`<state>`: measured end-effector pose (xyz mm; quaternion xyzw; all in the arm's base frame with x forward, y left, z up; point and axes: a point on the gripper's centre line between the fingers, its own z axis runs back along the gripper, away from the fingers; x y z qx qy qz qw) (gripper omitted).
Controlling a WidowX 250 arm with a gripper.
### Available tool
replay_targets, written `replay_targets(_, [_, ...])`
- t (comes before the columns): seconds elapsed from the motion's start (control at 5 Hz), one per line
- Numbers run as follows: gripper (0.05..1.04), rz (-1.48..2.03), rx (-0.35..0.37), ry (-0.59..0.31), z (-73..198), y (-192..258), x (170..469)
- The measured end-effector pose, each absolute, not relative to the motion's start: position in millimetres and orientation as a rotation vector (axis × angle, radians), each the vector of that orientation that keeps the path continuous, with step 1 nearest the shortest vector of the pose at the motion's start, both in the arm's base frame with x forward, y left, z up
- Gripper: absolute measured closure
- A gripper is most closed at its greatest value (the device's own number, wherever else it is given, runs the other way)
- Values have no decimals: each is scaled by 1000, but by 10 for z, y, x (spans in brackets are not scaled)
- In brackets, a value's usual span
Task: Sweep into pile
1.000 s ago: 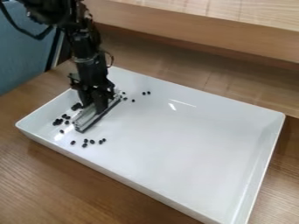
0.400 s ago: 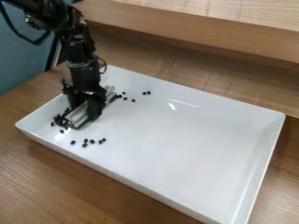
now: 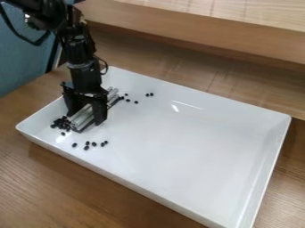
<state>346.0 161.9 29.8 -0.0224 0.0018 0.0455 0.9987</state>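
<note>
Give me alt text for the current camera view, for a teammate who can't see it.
A black gripper is down at a pale bar in the left part of a white tray. Small dark beads crowd the bar's near end; others lie scattered nearby. The tray sits on a wooden table.

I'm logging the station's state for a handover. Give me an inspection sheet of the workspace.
Surface: wooden table, with a white tray on it
Job's things: dark beans bunched at the silver bar's near end; others scattered toward the tray's near side and around the bar's far end
Clutter: nothing seen
Claw: over the tray's left part, fingers astride the silver bar, gripping it
Cables: black cable looping beside the arm
Surroundings: wooden ledge behind the tray, blue panel at left
</note>
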Motion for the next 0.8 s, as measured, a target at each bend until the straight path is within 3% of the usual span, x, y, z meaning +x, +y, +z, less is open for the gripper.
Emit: replay_targets(0.8, [82, 50, -54, -131, 1003, 1463, 3524])
